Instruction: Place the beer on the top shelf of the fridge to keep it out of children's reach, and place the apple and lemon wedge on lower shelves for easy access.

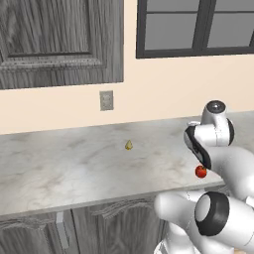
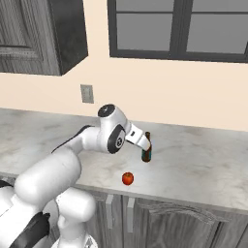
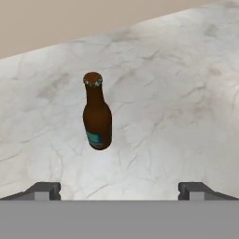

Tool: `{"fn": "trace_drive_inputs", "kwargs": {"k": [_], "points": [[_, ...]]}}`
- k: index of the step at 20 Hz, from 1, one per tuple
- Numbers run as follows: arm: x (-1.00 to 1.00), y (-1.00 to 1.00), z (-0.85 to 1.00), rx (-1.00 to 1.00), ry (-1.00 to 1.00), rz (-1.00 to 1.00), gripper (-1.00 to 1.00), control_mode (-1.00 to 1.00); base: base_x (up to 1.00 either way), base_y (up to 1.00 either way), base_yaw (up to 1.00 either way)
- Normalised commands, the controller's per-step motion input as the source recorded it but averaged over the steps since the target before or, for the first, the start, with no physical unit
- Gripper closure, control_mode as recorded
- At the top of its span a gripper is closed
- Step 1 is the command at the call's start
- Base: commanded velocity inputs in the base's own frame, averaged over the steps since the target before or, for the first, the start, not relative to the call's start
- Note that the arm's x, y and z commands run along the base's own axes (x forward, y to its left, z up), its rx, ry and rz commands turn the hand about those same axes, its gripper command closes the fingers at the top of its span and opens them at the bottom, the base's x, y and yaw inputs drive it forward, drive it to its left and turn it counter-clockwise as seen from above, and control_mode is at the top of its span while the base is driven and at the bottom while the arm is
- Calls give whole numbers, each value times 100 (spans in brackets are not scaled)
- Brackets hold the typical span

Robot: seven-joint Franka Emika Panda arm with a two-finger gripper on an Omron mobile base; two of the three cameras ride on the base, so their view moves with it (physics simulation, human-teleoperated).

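The beer [image 3: 97, 114], a brown bottle with a teal label, stands upright on the marble counter [image 3: 177, 93]. In the hand view it is ahead of my gripper [image 3: 120, 191] and slightly left of centre. The fingertips [image 3: 44, 190] stand wide apart, open, with nothing between them. From the right base view, the hand hovers just left of the beer [image 2: 146, 151]. The red apple [image 2: 127, 178] lies near the counter's front edge, closer than the bottle. The apple [image 1: 200, 171] also peeks out beside my arm. The lemon wedge [image 1: 129, 145] sits mid-counter, well to the left. The fridge and its shelves are out of view.
The wall behind the counter carries an outlet [image 1: 106, 100], a dark wood upper cabinet [image 1: 54, 39] and a window [image 1: 198, 25]. Lower cabinet doors [image 2: 160, 223] run below the counter edge. Bare marble stretches left of the lemon wedge.
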Motion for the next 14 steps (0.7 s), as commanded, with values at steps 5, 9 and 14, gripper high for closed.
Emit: {"fn": "trace_drive_inputs", "kwargs": {"k": [5, 9, 14], "points": [[22, -13, -18, 0, 0, 0, -100, -100, 0, 0, 0], [20, -2, -23, 0, 0, 0, -100, -100, 0, 0, 0], [18, 0, -23, 0, 0, 0, -100, -100, 0, 0, 0]]}}
